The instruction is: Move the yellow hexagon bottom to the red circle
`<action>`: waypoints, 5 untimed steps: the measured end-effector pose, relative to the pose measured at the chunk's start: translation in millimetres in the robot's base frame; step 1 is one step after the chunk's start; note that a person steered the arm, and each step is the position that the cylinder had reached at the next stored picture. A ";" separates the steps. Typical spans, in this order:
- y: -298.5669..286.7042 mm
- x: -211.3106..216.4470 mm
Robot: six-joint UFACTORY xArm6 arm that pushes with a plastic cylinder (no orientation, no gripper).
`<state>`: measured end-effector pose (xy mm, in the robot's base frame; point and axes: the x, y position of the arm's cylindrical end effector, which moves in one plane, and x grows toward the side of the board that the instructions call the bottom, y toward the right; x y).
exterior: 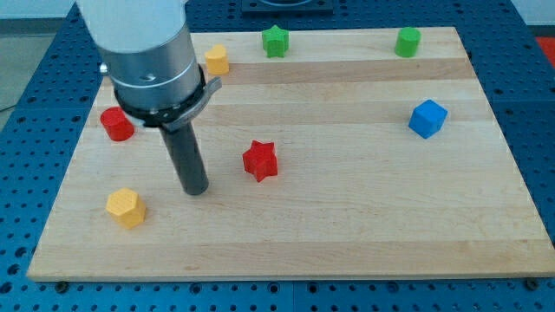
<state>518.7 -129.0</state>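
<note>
My tip [195, 189] rests on the pale wooden board [364, 225]; it is a bare rod with no claw, so nothing opens or grips. The yellow hexagonal plastic block [126, 207] lies just toward the view's bottom-left of the tip. The red round plastic block [116, 125] sits up-left, partly behind the arm housing; its lower side looks free, probably. A second yellow block [217, 60] is well above. No legible writing.

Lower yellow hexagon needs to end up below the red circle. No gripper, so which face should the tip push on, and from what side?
Contact the yellow hexagon's lower-right side, coming from the view's bottom right, probably pushing up and slightly left toward the red circle. It sits flat with free board all round. My tip now stands to its right and slightly above, apart from it, so it likely has to loop below first.
</note>
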 end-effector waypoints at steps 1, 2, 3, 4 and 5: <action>-34.2 21.8; -57.1 22.7; -73.7 22.7; -80.4 22.7; -82.8 22.7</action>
